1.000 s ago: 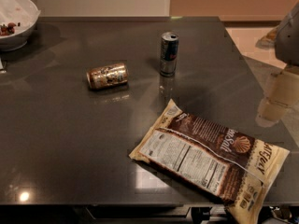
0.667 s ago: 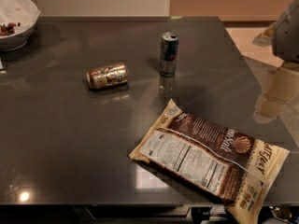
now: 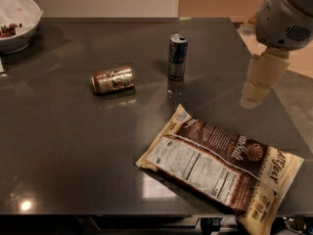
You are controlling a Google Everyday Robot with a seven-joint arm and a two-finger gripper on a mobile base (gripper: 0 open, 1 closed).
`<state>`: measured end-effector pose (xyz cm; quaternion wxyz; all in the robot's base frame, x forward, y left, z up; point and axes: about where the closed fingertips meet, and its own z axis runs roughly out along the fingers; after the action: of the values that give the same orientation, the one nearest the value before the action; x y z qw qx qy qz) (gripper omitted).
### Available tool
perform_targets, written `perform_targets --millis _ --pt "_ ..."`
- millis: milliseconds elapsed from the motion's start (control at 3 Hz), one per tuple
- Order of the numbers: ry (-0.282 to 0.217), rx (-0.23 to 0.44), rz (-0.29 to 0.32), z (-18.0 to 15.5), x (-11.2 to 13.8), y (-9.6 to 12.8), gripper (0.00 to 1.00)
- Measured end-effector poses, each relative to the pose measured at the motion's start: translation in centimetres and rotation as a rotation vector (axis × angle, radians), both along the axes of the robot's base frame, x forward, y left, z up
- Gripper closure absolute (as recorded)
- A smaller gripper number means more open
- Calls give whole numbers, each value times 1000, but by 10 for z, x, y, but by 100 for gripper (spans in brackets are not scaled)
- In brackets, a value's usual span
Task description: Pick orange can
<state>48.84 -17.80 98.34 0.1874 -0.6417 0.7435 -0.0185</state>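
Note:
The orange can [image 3: 113, 79] lies on its side on the dark table [image 3: 63, 141], left of centre, its orange-brown and gold label facing up. My gripper [image 3: 255, 89] hangs from the grey arm at the right, above the table's right part, well to the right of the orange can and apart from it. It holds nothing that I can see.
A tall slim blue-and-silver can [image 3: 177, 56] stands upright between the orange can and the gripper. A large brown-and-cream snack bag [image 3: 222, 163] lies flat at the front right, overhanging the front edge. A white bowl [image 3: 19, 18] stands at the far left corner.
The arm and gripper have moved left and farther in over the table's right side. The cans, bag and bowl have not moved.

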Motion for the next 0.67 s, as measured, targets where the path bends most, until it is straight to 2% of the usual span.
perform_targets --millis 667 --pt "-10 71 105 0 57 59 0"
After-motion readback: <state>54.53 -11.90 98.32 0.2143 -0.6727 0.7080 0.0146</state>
